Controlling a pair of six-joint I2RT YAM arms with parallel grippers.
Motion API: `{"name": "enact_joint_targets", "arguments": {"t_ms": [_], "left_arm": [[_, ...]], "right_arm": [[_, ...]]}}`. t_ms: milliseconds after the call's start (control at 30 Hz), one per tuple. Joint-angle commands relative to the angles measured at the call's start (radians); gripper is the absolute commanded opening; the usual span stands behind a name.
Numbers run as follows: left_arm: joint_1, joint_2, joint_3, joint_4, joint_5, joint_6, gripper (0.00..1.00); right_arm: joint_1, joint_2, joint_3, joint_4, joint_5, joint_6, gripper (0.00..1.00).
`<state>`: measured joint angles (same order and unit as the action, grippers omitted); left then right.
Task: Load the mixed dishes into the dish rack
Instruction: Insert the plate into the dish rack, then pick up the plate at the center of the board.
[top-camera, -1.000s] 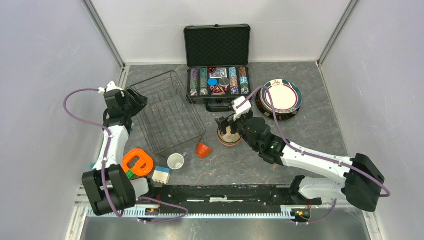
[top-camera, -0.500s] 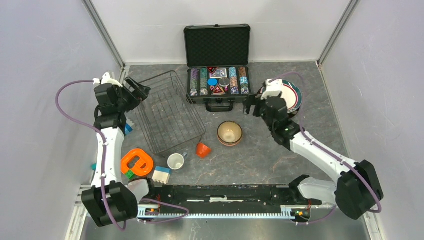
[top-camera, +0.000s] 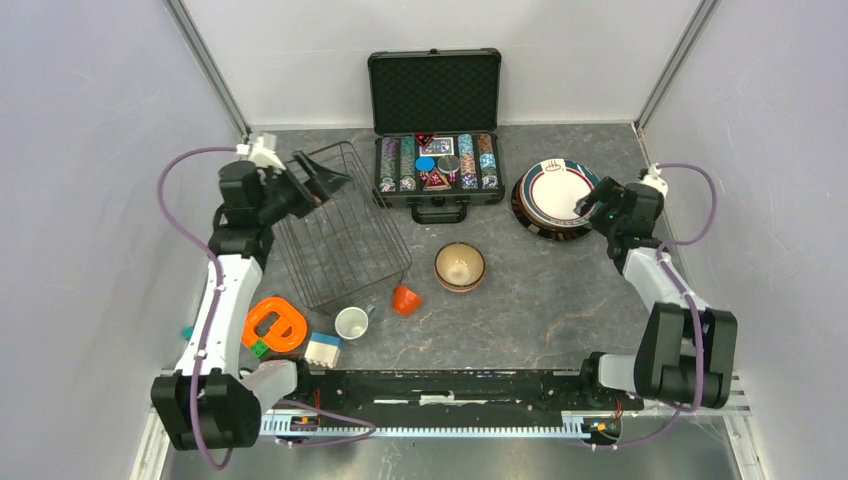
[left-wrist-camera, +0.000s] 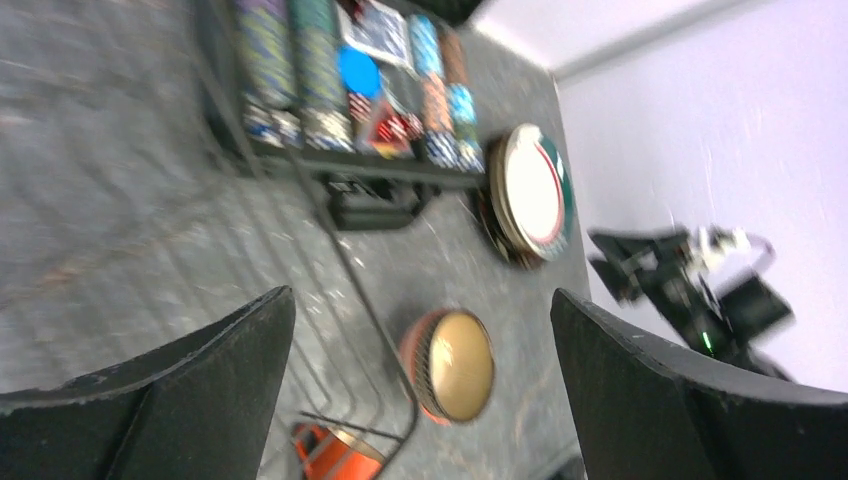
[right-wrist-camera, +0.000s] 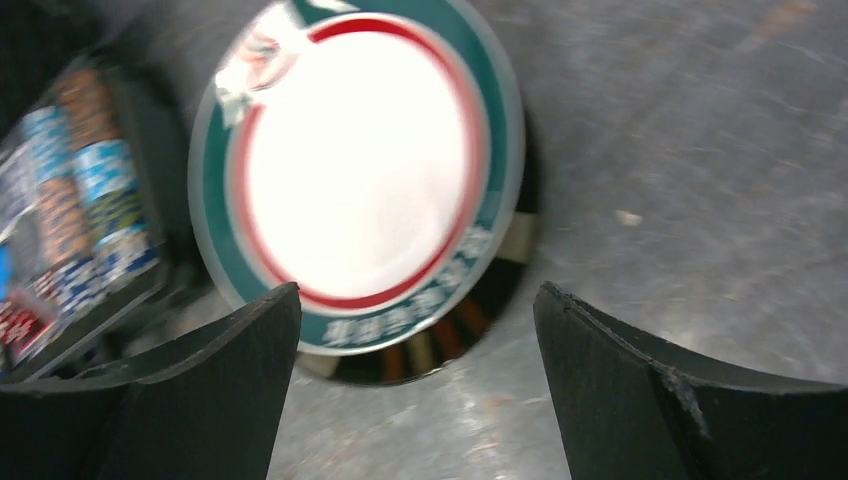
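Dish rack (top-camera: 340, 232): black thin-wire rectangular basket, left of centre in the overhead frame, on a grey marbled tabletop (top-camera: 560, 290); every dish lies outside it.
Cups: small orange cup (top-camera: 405, 299) on its side just below the rack's lower right corner; small white cup (top-camera: 351, 323) upright, mouth up, a little further left.
Bowl (top-camera: 460, 266): tan, round, red-patterned outside, upright at centre frame, apart from the rack and the cups.
Plates (top-camera: 558, 195): round stack at upper right; the top plate is white with a red ring and a teal rim, with darker plates under it.
Left gripper (top-camera: 322, 178): over the rack's upper left corner, jaws spread wide with nothing between them; its wrist camera sees rack wires and the bowl between the fingers.
Right gripper (top-camera: 595, 205): at the right edge of the plates, jaws apart, nothing held; whether it touches the stack cannot be told. Its wrist camera looks down on the top plate.
Poker chip case (top-camera: 435, 130): black hard case, lid raised, at top centre between rack and plates.
Toys: orange plastic ring (top-camera: 275, 325) and white-and-blue block (top-camera: 322, 350) at lower left, below the rack.
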<state>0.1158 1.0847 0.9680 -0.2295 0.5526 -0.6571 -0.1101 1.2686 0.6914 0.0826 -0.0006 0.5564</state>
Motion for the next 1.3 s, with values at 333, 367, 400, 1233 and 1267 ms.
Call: {"name": "enact_joint_targets", "arguments": {"t_ms": [333, 367, 400, 1233, 1267], "left_arm": [[-0.308, -0.034, 0.051, 0.022, -0.047, 0.037, 1.0], [-0.308, -0.042, 0.047, 0.016, -0.054, 0.042, 1.0], [-0.307, -0.051, 0.041, 0.012, -0.061, 0.045, 1.0], [-0.308, -0.076, 0.021, -0.033, -0.093, 0.063, 1.0], [-0.307, -0.075, 0.021, -0.033, -0.095, 0.062, 1.0]], "right_arm": [[-0.174, 0.39, 0.281, -0.032, -0.169, -0.004, 0.86], [-0.175, 0.404, 0.291, -0.038, -0.141, -0.007, 0.84], [-0.308, 0.419, 0.3, -0.039, -0.124, -0.013, 0.82], [-0.177, 0.452, 0.278, 0.008, -0.169, -0.183, 0.3], [-0.177, 0.443, 0.277, 0.0, -0.156, -0.198, 0.21]]}}
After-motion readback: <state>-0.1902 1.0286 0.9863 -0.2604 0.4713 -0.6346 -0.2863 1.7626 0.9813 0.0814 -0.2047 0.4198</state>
